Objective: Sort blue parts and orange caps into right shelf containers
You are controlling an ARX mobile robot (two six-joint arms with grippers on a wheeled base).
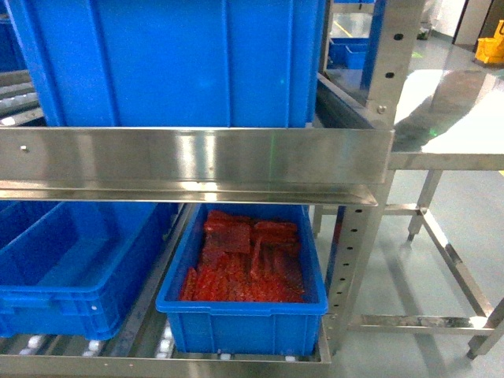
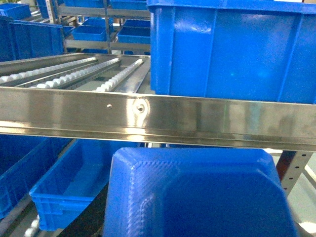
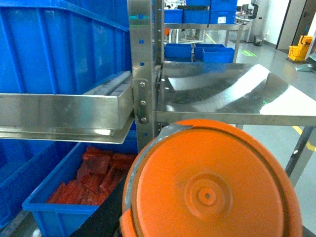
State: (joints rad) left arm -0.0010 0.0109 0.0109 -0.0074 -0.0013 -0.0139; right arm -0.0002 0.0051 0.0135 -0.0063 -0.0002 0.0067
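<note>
**A:** What does the head view show of the shelf (image 1: 197,161)?

**B:** A shiny steel rail crosses the middle. Above it sits a large blue bin (image 1: 173,59), seen only from outside. Below, on the roller tracks, are two more blue bins. The right one (image 1: 244,303) holds a heap of red-orange material, flat and crinkled; it does not look like round caps, though I cannot tell what it is. The left one (image 1: 71,272) looks empty in the part that shows.

**A:** Where are the pieces to be sorted?

**B:** Each wrist camera has one filling its lower frame, very close to the lens. The left wrist view shows a blue part (image 2: 195,195), a flat blocky face with a raised border. The right wrist view shows an orange cap (image 3: 210,182), round, with a small hub at its centre.

**A:** Are the hands gripping them?

**B:** Only a bit of each hand's black finger shows in its wrist view. Each piece probably sits in its hand, but whether the fingers are spread or pressed together I cannot tell.

**A:** How far along is the sorting?

**B:** Early or mid-way, I judge. No blue part or orange cap can be made out in any bin. Both pieces are still short of the shelf, so both placements remain. A steel bench (image 3: 227,94) stands to the right, its top bare where visible.
</note>
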